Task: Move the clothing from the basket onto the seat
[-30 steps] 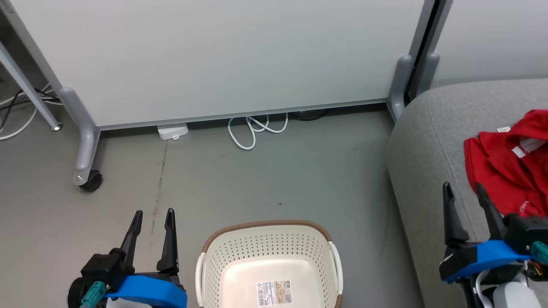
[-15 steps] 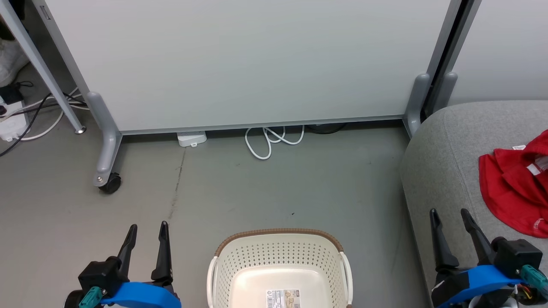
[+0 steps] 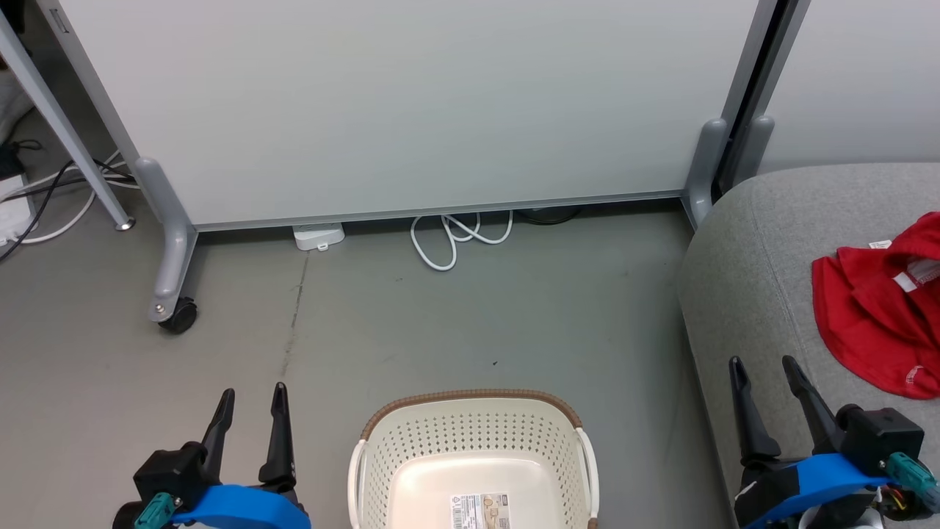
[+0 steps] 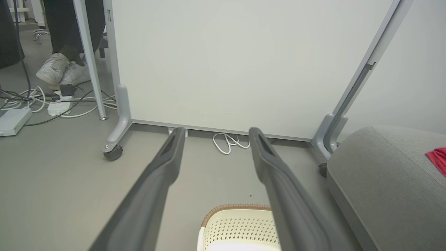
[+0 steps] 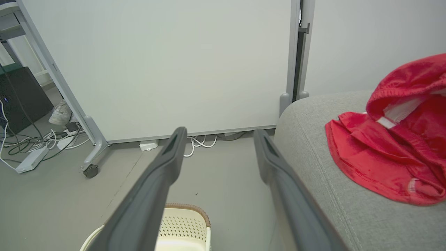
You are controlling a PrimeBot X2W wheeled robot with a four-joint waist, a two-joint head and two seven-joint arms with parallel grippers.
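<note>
Red clothing point(image 3: 877, 316) lies bunched on the grey seat point(image 3: 749, 250), set in from its basket-side edge. Basket point(image 3: 470, 433) floor shows a label, no garment; near part unseen. Left gripper point(image 3: 250, 400) and right gripper point(image 3: 764, 371): both spread, empty. Risk: right fingers by the seat edge could snag fabric and drag it off.

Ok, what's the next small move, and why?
Probably tip the head down to check the near part of the basket, cut off in the head view: its visible floor holds just a label, the clothing lies on the seat, and the left gripper and right gripper stand open, empty.
</note>
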